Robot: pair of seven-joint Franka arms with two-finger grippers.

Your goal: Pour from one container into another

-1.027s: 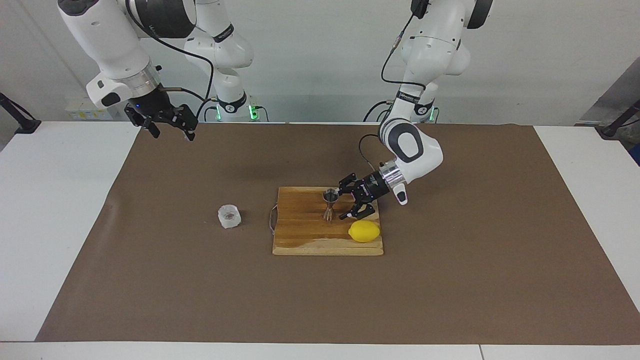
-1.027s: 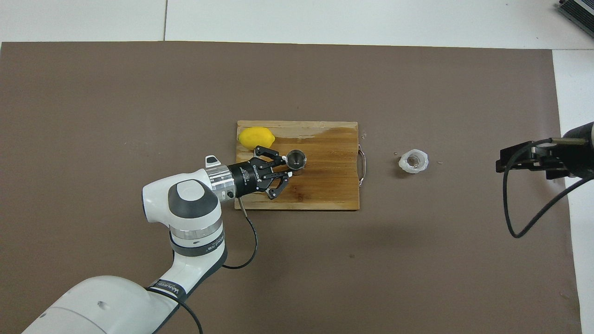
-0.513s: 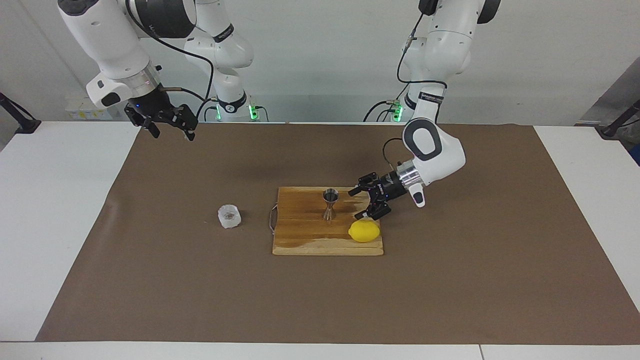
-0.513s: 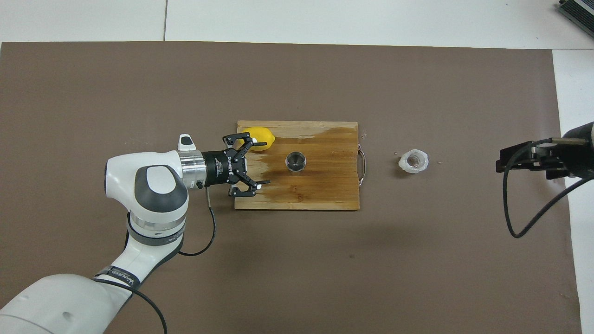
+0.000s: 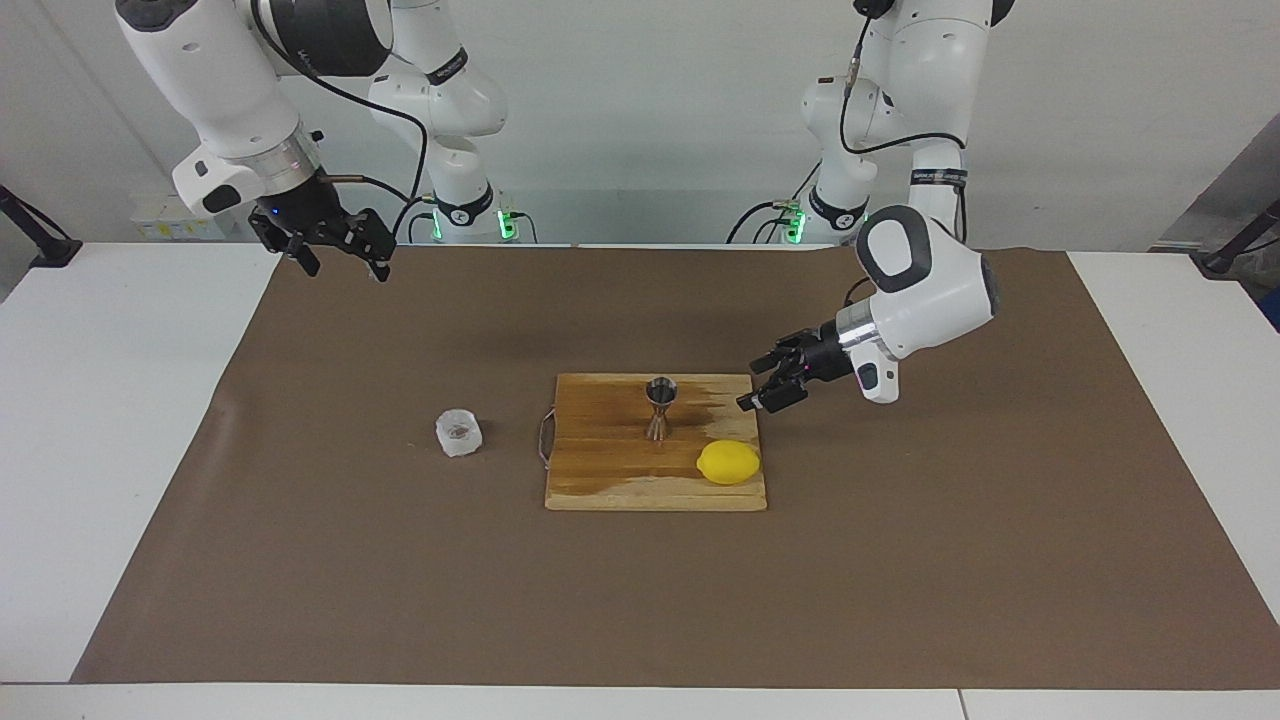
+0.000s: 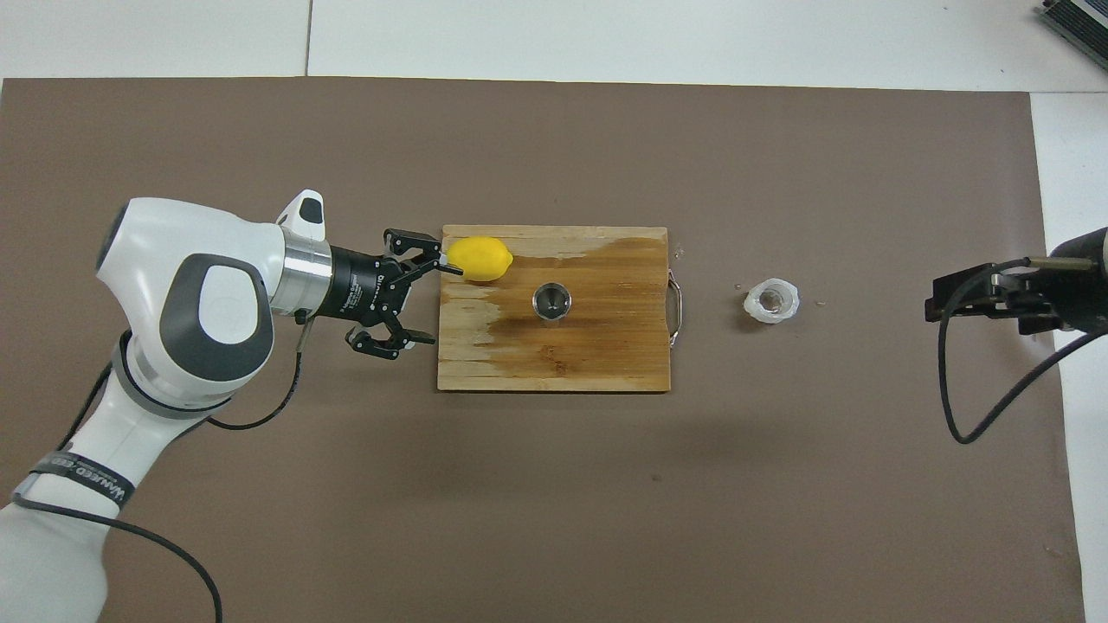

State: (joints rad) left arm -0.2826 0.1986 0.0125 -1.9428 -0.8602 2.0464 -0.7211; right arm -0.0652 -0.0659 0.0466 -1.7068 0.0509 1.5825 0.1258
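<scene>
While neither arm holds anything, the cup point(image 5: 459, 433) sits on the brown mat toward the right arm's end of the surface, beside the cutting board's point(image 5: 600, 490) handle end and well apart from both arms. It looks squat, whitish and translucent, with crinkled walls, mouth up, something dark at the bottom. The jigger point(image 5: 660, 407) stands upright near the middle of the board, shiny steel, two cones joined at a narrow waist, open top up. The lemon point(image 5: 728, 462) lies on the board's corner toward the left arm.

Left end effector point(image 5: 778, 381) hangs just off the board's edge at the left arm's end, fingers spread wide, empty, pointing toward the jigger. Right end effector point(image 5: 330, 245) waits high over the mat's edge at its own end, about midway along it; its opening cannot be told, nothing seen in it.

Key relation: the cup lies on the right arm's side, with board and jigger between it and the left end effector, so the right arm looks the likelier one to fetch it. Pour likely not started.
</scene>
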